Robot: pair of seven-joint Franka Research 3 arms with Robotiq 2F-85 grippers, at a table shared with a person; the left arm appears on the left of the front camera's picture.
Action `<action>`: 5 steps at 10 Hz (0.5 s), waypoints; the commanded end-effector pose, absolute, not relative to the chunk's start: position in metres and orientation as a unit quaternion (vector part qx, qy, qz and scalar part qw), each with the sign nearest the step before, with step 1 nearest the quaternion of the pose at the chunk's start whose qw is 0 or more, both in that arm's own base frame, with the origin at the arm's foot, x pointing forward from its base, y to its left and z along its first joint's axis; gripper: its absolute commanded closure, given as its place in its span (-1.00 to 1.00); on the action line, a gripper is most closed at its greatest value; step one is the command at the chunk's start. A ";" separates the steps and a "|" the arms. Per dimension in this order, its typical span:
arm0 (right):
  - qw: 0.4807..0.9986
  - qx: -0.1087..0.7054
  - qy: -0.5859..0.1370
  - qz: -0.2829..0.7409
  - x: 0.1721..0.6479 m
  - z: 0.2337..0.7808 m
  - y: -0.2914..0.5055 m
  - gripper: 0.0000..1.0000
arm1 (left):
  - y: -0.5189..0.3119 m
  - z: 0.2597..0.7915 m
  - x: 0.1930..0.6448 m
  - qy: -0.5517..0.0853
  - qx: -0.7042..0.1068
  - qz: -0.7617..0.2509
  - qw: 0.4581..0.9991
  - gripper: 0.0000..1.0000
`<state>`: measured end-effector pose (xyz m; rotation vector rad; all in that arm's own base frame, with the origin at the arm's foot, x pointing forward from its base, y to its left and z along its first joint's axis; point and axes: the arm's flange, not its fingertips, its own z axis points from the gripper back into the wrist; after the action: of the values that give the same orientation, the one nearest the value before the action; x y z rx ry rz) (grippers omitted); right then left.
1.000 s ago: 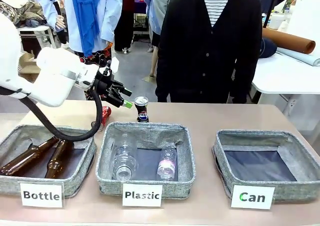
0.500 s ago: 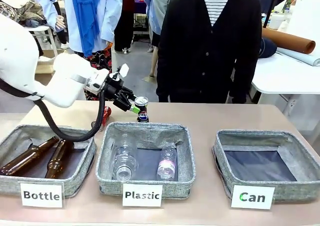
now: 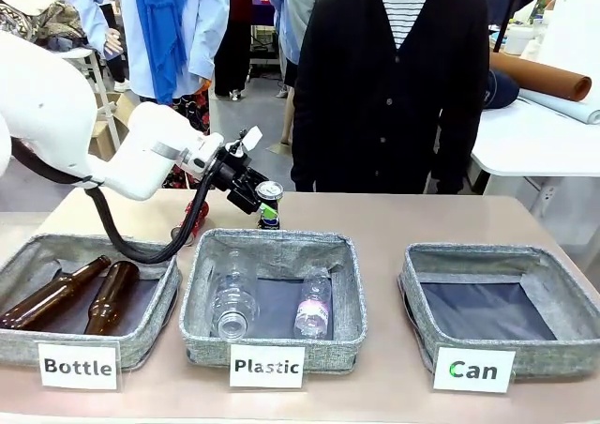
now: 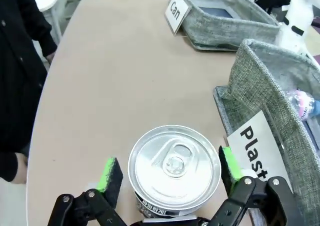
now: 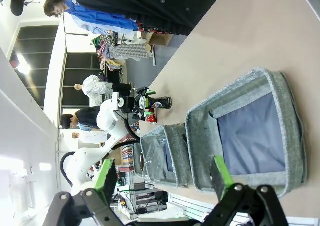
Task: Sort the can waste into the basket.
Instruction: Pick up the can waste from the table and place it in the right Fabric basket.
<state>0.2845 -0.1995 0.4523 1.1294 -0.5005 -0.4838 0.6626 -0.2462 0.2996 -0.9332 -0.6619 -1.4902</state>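
Observation:
The dark Pepsi can (image 3: 269,214) stands upright on the table behind the Plastic basket. My left gripper (image 3: 260,199) reaches it from the left. In the left wrist view the can's silver top (image 4: 175,165) sits between the green pads (image 4: 108,173) of the left gripper (image 4: 168,169): one pad is at the can's side and a thin gap shows at the other. The red dented can (image 3: 195,218) lies further left, partly behind the arm's cable. The Can basket (image 3: 427,257) sits at the right, nothing in it. My right gripper (image 5: 163,178) is open to the right of the Can basket (image 5: 200,136).
The Plastic basket (image 3: 349,283) holds two clear bottles and the Bottle basket (image 3: 165,297) holds two brown ones. A person in a black cardigan (image 3: 394,96) stands at the far edge. Bare tabletop lies between the Pepsi can and the Can basket.
My left gripper has moved right, from near the red can to the Pepsi can. Its fingers have narrowed around the Pepsi can. The cans and baskets have not moved.

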 end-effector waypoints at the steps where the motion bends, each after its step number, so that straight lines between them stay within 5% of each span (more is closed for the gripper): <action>1: 0.782 0.531 -0.246 -0.215 0.287 0.452 -0.200 -1.00 | -0.247 0.303 0.669 -0.281 -0.404 -0.643 0.586 0.20; 2: 0.782 0.531 -0.246 -0.215 0.287 0.452 -0.200 -1.00 | -0.246 0.303 0.669 -0.280 -0.407 -0.643 0.585 0.20; 3: 0.782 0.531 -0.246 -0.215 0.287 0.452 -0.200 -1.00 | -0.248 0.303 0.669 -0.279 -0.409 -0.643 0.584 1.00; 4: 0.782 0.531 -0.246 -0.215 0.287 0.452 -0.200 -1.00 | -0.249 0.303 0.670 -0.279 -0.409 -0.642 0.585 0.29; 5: 0.782 0.531 -0.246 -0.215 0.287 0.452 -0.200 -1.00 | -0.248 0.303 0.670 -0.279 -0.410 -0.642 0.585 1.00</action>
<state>0.2845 -0.1995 0.4523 1.1294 -0.5005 -0.4838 0.6646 -0.2458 0.3009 -0.9409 -0.6652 -1.4940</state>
